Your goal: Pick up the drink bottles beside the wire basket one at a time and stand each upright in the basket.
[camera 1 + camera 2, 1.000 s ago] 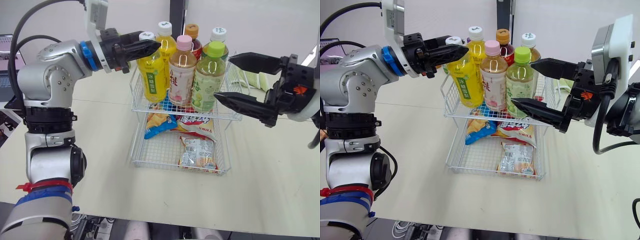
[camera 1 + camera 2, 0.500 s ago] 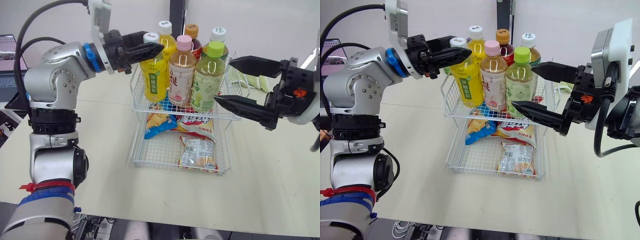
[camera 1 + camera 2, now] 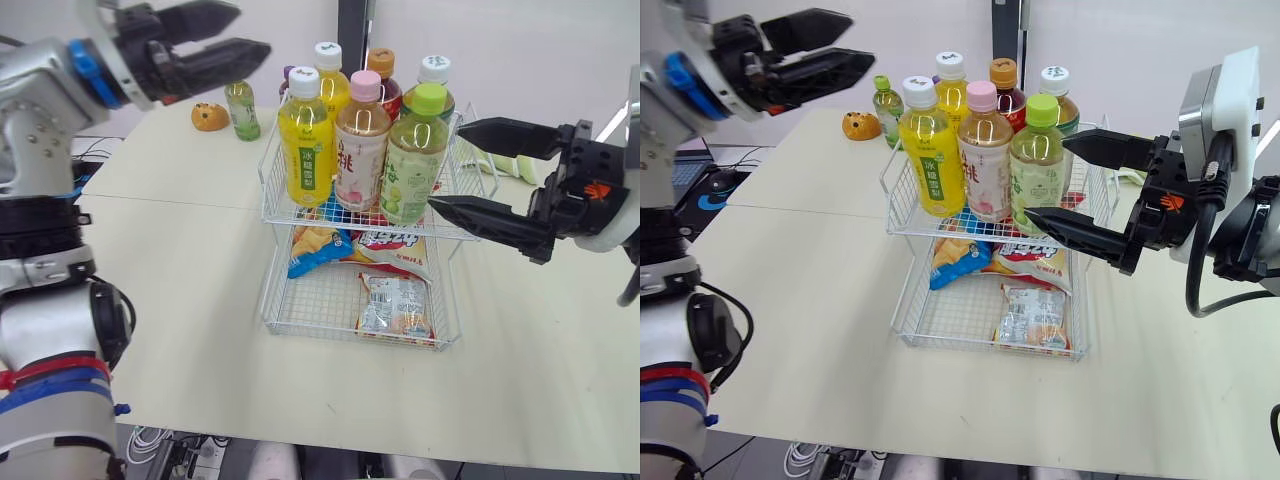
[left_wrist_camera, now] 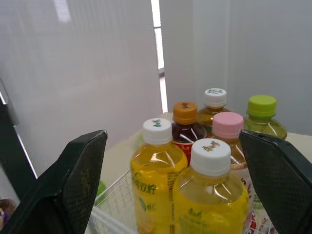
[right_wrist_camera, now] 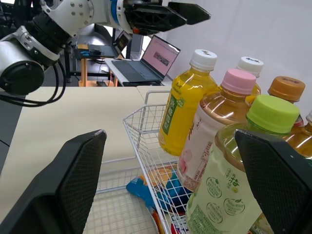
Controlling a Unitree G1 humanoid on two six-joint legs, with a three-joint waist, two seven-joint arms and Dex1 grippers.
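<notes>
A pale, matt table stands before a plain white wall, and a laptop sits on a desk beyond it. The white wire basket, two tiers high, stands mid-table towards the far edge.

The left hand hangs high over the far left corner, its fingers parted, holding and touching nothing. The right hand is wide open and empty just beside the basket's right side, level with the green-capped bottle.

Six clear plastic bottles stand upright in the top tier:
- **Front row:** a yellow bottle, a pink-capped bottle and the green-capped one.
- **Back row:** three more bottles.

One small green bottle stands on the table near the far left corner, beside a round orange object. Glossy snack packets lie in the lower tier.
</notes>
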